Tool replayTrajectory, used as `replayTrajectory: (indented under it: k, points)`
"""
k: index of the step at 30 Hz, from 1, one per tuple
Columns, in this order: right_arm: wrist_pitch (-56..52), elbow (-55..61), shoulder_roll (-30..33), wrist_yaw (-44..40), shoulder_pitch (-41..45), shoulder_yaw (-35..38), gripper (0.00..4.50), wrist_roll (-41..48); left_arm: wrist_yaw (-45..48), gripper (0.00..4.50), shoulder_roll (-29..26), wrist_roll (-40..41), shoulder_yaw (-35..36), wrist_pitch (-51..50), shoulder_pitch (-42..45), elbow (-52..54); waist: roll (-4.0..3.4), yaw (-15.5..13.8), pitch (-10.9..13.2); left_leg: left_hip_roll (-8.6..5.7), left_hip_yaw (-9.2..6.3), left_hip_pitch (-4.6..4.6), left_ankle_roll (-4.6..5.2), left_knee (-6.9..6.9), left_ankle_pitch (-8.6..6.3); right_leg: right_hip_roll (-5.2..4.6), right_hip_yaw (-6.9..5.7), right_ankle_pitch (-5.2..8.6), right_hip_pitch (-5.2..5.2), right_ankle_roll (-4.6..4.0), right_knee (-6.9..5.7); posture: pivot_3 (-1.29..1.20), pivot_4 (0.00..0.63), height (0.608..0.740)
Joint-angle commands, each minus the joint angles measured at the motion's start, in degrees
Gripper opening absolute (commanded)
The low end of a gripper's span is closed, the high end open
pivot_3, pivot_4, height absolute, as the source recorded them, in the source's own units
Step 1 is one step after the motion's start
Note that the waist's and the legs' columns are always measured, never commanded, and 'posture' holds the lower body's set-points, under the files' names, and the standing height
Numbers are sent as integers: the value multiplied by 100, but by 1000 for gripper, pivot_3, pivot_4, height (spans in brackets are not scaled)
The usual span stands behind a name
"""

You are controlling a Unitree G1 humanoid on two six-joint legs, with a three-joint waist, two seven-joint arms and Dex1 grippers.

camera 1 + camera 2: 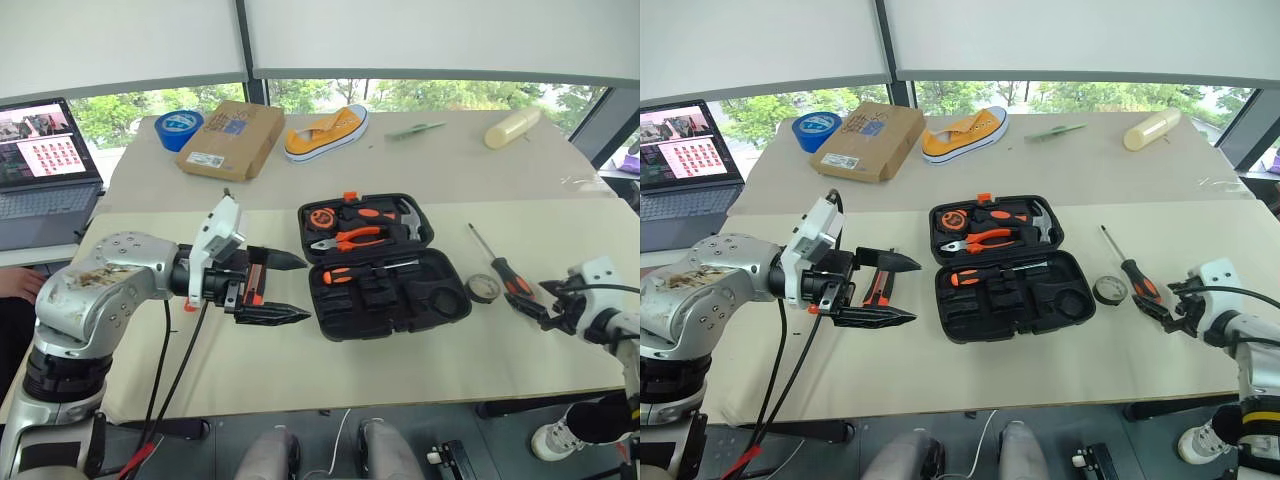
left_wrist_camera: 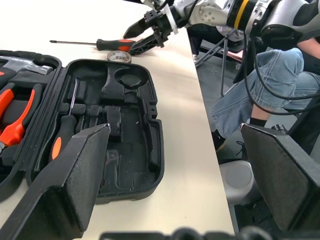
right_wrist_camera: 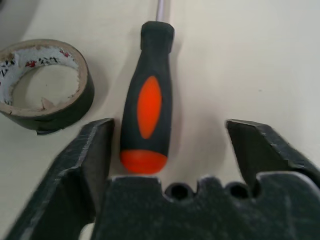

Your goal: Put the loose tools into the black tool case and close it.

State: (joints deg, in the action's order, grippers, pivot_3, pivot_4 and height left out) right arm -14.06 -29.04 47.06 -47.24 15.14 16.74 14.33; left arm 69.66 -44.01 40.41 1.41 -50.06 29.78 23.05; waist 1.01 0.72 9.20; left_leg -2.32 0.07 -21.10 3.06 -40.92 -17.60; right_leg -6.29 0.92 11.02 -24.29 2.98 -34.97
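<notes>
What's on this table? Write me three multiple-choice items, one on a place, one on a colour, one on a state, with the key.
1. Where does the loose screwdriver lie?
A. inside the case
B. on the table, right of the tool case, beside the tape roll
C. on the floor

2. What colours is its handle?
A. blue and white
B. all green
C. black and orange

3. What state is the tool case in?
A. open, lid laid back
B. shut and latched
C. upside down

Key: 1 B, it lies outside the case near the roll; 2 C, the right wrist view shows it; 3 A, its slots are exposed.
</notes>
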Motion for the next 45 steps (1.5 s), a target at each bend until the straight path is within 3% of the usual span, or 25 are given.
replayTrajectory:
  k: [1,3,6,9,13,17,21,27,38,45]
  points:
    - [157,55,-33,-191,-31,59,2519,122,15,4500,-98,60,-10,159,79,25,0,-2,0,0,-1,0,1,0,-1,0,0,0,0,0,-1,0,150,735]
    - [207,135,-51,-277,-120,89,1772,165,42,4500,-118,56,-45,194,79,-31,0,-3,0,0,-1,0,3,0,-2,0,-1,0,1,0,0,0,150,735]
    - [260,141,1,-194,-98,245,1015,190,88,4500,-162,19,-102,290,93,-120,0,-4,0,0,-2,1,7,0,-4,0,-1,0,1,0,0,0,150,735]
    - [269,308,140,-231,66,352,1017,257,128,4500,-188,-93,-174,461,101,-204,-1,-4,0,-1,-1,0,6,0,-4,-1,0,0,-1,0,0,0,150,735]
    - [-73,1099,348,-996,332,200,1016,679,188,4500,-244,-224,-273,679,67,-307,-11,10,7,-1,0,-2,6,2,-4,-1,1,0,-7,0,1,0,150,735]
    - [-286,2075,642,-2125,546,-550,1016,851,288,4500,-307,-342,-336,868,54,-412,-20,39,12,5,0,-1,25,7,-15,8,3,0,-13,-1,-1,0,150,735]
    - [28,2272,745,-3046,1045,-1323,1016,650,363,4500,-324,-379,-393,957,96,-498,-18,9,13,11,-7,-3,27,7,-15,17,-6,0,-9,-3,1,0,150,735]
    - [1592,1265,507,-3686,1818,-2177,1016,-187,347,4500,-262,-477,-496,1087,130,-540,-15,-27,16,-3,-4,-9,19,2,-11,-1,-10,0,-10,-2,2,0,150,735]
    - [4746,-1552,-31,-3685,3449,-2814,1016,-1401,183,4500,-264,-490,-432,1136,67,-459,-14,30,20,2,-3,-12,-16,15,9,5,-8,0,-25,-3,0,0,150,735]
    - [5541,-2475,-215,-3899,3953,-2802,1016,-1412,77,4500,-267,-486,-417,1128,40,-403,-14,32,21,2,-4,-12,-19,16,8,4,-8,0,-24,-4,1,0,150,735]
